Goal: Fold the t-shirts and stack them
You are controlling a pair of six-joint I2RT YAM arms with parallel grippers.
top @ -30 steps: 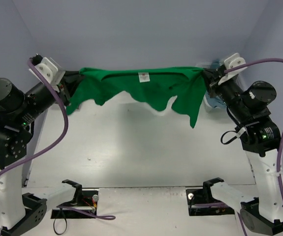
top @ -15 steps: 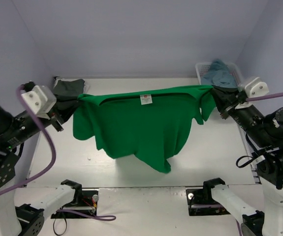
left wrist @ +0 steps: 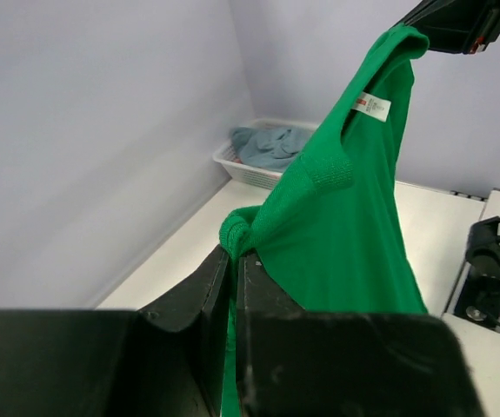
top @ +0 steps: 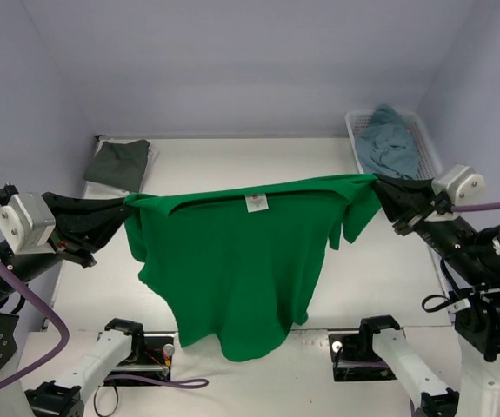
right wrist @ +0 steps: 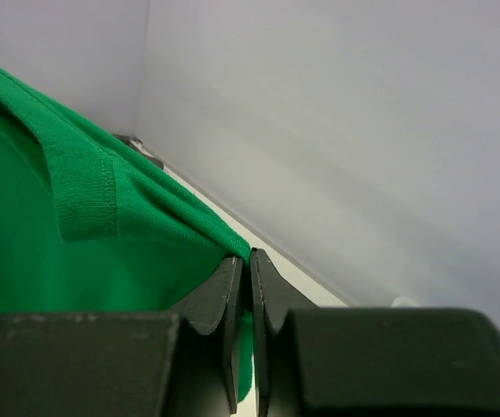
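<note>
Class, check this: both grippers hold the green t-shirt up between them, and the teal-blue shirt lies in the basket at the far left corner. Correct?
Wrong side: the top external view shows the white basket with the teal-blue shirt at the far right corner. The left gripper and right gripper do hold the green t-shirt between them.

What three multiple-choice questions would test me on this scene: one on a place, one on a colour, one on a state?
1. Where on the table is the basket? A far right corner; B near left corner; C centre.
2. What colour is the hanging shirt? A white; B green; C red.
3. The hanging shirt is: A lying flat; B held up by both shoulders; C crumpled in the basket.
Answers: 1 A, it sits at the back right. 2 B, the cloth is bright green. 3 B, the left jaws and right jaws each pinch a shoulder.
</note>
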